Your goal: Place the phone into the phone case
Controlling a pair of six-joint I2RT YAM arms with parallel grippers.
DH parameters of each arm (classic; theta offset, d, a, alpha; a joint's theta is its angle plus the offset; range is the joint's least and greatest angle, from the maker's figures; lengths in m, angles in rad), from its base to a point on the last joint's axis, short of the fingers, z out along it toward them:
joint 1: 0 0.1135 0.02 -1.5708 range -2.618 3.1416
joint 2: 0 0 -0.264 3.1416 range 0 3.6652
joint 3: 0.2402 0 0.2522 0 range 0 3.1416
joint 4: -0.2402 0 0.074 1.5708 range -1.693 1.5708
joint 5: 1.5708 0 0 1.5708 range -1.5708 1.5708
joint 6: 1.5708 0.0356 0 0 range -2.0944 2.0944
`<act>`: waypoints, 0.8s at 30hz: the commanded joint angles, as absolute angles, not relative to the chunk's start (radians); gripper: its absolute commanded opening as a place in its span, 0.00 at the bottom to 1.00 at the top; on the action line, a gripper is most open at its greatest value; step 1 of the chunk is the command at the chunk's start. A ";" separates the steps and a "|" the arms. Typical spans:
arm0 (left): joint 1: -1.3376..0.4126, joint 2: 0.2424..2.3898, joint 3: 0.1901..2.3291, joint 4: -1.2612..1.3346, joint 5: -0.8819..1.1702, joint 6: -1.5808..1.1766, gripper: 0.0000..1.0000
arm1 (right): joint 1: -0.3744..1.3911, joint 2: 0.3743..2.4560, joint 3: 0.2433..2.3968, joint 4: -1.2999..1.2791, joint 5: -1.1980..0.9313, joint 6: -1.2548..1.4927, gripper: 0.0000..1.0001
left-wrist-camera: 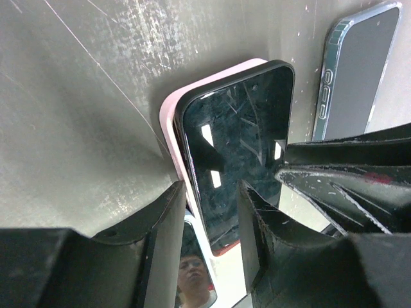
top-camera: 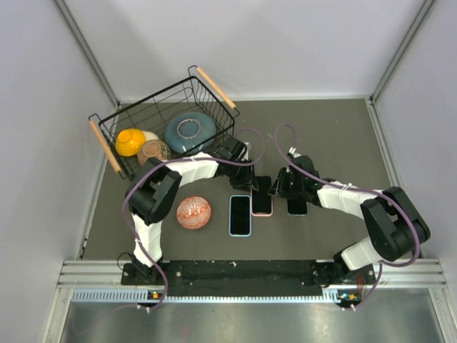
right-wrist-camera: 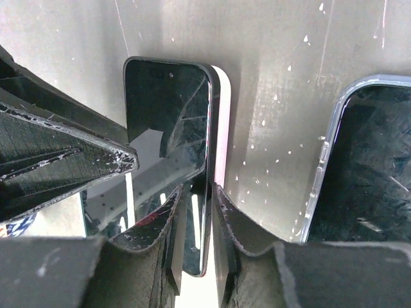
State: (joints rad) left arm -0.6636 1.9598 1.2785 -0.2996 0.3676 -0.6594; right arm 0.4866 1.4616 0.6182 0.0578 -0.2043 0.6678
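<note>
A black phone point(top-camera: 262, 200) lies in the middle of the table, resting partly in a pink phone case point(left-wrist-camera: 168, 109) whose rim shows along one long side point(right-wrist-camera: 222, 128). My left gripper point(left-wrist-camera: 210, 186) is open and straddles the case's long edge; one finger is outside the rim and the other is over the phone's point(left-wrist-camera: 237, 128) glass. From the other side my right gripper point(right-wrist-camera: 196, 190) is nearly closed around the opposite long edge of the phone point(right-wrist-camera: 167, 122). Seen from above, the left gripper point(top-camera: 246, 184) and right gripper point(top-camera: 280, 187) flank the phone.
A phone in a light blue case point(top-camera: 240, 214) lies left of the pink one, and a dark phone point(top-camera: 297, 206) lies right of it. A pink patterned bowl point(top-camera: 193, 212) sits further left. A wire basket point(top-camera: 114, 132) holding dishes stands at the back left.
</note>
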 commanded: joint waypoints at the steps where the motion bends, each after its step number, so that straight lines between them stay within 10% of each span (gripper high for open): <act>1: -0.663 1.948 1.256 -0.218 0.423 -0.646 0.41 | 0.525 1.489 0.673 0.068 -0.209 0.653 0.20; 13: -0.663 1.954 1.250 -0.233 0.403 -0.646 0.36 | 0.519 1.351 0.658 0.002 -0.179 0.666 0.62; 24: -0.663 1.942 1.212 -0.186 0.449 -0.666 0.34 | 0.518 1.431 0.595 0.109 -0.181 0.727 0.73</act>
